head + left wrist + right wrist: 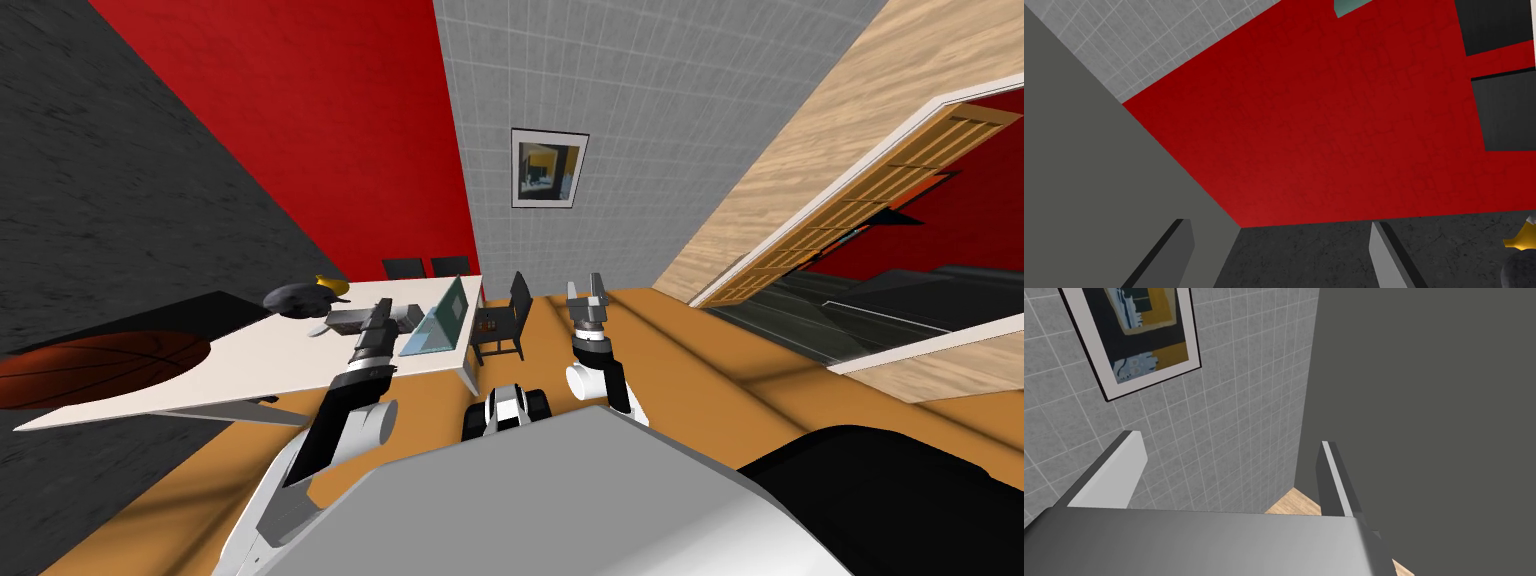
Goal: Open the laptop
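One laptop [445,318], its teal lid raised at a slant over a pale base, sits at the end of the white table [250,370], just beside the left gripper [375,318], whose fingers stand apart like those of the raised right gripper [586,290], with three dark chairs [505,320] around.

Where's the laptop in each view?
Head view: laptop on the white table, beside the left end effector.
Left wrist view: teal corner beyond the open fingers, likely it.
Right wrist view: not in it.
Shared landmark: grey tiled wall, in all three.
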Motion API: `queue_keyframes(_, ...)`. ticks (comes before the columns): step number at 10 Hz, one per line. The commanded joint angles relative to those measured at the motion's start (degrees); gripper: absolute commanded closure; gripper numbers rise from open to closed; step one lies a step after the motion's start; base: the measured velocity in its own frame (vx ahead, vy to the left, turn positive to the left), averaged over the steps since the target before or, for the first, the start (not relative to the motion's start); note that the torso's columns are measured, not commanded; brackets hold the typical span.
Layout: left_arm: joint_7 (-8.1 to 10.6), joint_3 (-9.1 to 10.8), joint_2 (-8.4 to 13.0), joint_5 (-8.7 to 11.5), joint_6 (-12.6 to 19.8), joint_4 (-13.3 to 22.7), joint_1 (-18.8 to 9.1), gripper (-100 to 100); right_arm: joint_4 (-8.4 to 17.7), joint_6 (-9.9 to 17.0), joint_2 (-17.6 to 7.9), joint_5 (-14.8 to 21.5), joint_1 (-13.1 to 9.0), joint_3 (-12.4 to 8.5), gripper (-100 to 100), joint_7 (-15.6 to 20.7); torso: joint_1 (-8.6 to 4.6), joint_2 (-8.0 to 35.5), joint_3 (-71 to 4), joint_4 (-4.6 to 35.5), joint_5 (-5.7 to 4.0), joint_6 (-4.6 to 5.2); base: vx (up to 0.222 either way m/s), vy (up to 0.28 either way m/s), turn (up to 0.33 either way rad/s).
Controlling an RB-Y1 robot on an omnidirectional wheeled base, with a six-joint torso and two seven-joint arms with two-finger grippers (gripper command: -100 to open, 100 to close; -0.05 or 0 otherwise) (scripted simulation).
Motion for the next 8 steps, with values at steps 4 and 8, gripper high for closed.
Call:
queue_keyframes(4,0.39,1.06,2.5,-2.8,7.6,2.4,2.2,-100,0.0,0.0,0.0,0.0,0.0,0.0,0,0.0,0.08,0.0,0.0,0.0,0.01,0.00,0.046,-0.150,0.044)
queue_keyframes(8,0.79,1.30,3.6,-4.3,11.2,3.6,3.7,-100,0.0,0.0,0.0,0.0,0.0,0.0,0,0.0,0.22,0.1,0.1,0.0,0.05,0.00,0.060,-0.154,0.045)
